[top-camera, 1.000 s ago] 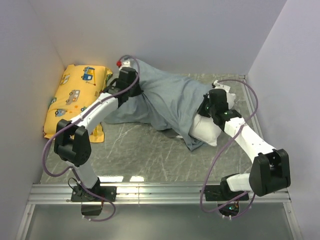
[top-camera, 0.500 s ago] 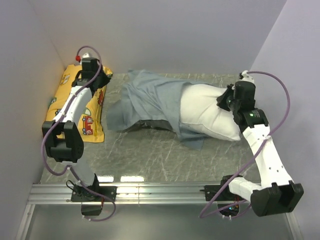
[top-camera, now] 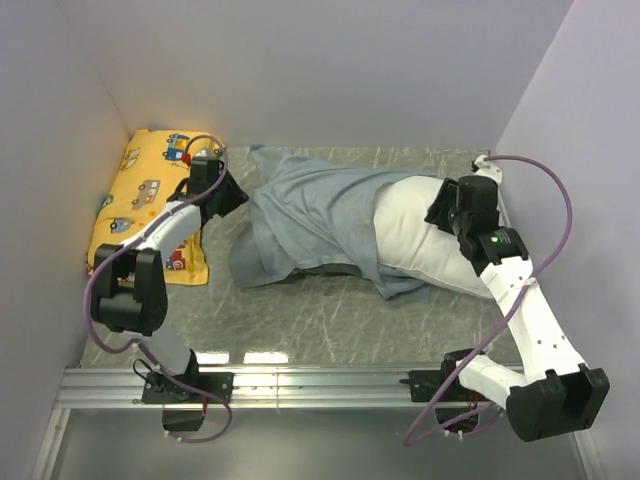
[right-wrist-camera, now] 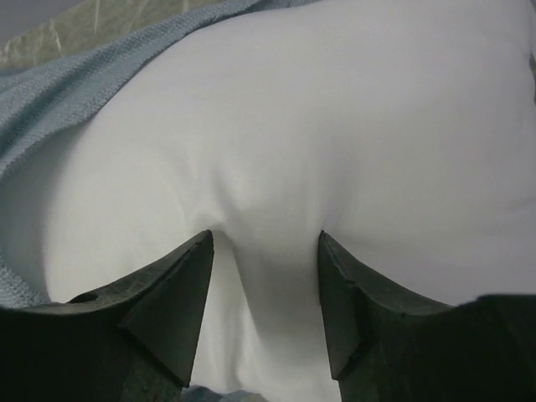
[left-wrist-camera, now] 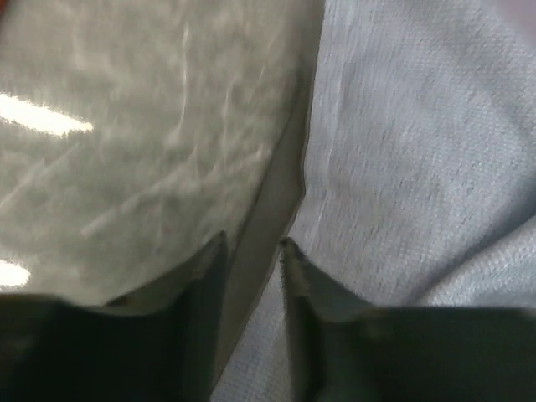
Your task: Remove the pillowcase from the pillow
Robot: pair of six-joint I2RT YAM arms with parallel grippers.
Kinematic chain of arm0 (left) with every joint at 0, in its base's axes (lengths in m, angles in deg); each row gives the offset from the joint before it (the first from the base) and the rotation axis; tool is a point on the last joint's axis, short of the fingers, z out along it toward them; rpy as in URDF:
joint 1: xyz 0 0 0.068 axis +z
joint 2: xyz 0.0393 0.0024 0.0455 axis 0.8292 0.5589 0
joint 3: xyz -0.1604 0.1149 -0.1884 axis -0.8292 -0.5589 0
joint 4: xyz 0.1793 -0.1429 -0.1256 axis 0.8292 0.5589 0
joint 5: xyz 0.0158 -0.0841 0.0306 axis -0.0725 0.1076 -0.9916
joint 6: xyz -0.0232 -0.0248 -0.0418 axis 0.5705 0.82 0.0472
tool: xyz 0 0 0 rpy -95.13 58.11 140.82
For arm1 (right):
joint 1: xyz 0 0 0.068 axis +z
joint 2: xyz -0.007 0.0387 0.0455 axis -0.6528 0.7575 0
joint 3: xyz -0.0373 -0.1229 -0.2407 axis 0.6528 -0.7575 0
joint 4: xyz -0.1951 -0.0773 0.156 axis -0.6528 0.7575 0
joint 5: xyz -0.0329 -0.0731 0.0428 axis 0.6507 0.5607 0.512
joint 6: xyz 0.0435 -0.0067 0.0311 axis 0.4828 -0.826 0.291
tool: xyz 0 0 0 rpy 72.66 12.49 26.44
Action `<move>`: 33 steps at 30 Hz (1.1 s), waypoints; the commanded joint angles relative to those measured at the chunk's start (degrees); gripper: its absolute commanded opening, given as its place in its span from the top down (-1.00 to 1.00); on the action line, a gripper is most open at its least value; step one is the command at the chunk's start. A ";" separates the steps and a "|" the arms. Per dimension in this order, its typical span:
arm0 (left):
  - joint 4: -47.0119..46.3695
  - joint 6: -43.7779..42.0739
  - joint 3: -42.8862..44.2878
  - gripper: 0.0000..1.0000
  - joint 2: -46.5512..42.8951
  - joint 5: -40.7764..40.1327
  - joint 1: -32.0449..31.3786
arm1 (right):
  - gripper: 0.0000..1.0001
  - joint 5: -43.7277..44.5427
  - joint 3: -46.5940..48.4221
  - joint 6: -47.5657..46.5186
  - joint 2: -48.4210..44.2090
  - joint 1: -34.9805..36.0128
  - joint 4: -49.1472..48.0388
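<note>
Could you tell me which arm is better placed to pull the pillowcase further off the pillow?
Left, probably. The left gripper sits at the free edge of the pillowcase, jaws apart; the right gripper presses into the bare pillow, better for anchoring it.

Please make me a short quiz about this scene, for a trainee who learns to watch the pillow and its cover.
1. True or false: the pillow is fully out of the pillowcase.
2. What colour is the cushion beside the left wall?
3. The tips of the right pincer rest on: A pillowcase, B pillow, C cushion.
Key: 1 false, one end is covered; 2 yellow; 3 B.
</note>
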 commanded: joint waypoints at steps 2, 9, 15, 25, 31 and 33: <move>-4.96 1.66 -4.62 -0.22 -10.78 1.90 -0.40 | -0.34 5.73 0.62 -1.55 -2.17 5.17 -2.62; 0.05 -0.53 -9.89 -0.48 -22.20 -1.18 -0.67 | -0.61 13.46 2.46 -3.93 -2.35 13.95 -1.48; 3.38 -1.68 -13.68 -0.50 -28.80 -0.47 -5.32 | -0.76 13.73 2.29 -6.13 -0.86 21.59 0.10; 5.50 2.71 -21.67 -0.53 -38.56 -1.70 -19.11 | -0.87 18.93 -10.36 1.86 -0.41 25.57 -0.06; -2.38 6.14 -25.72 -0.63 -33.91 -6.52 -29.04 | -0.88 14.54 -11.60 2.22 2.22 25.74 -5.34; -4.42 6.93 -26.16 -0.64 -31.47 -8.37 -31.77 | -0.88 14.26 -11.95 2.40 3.19 25.65 -6.66</move>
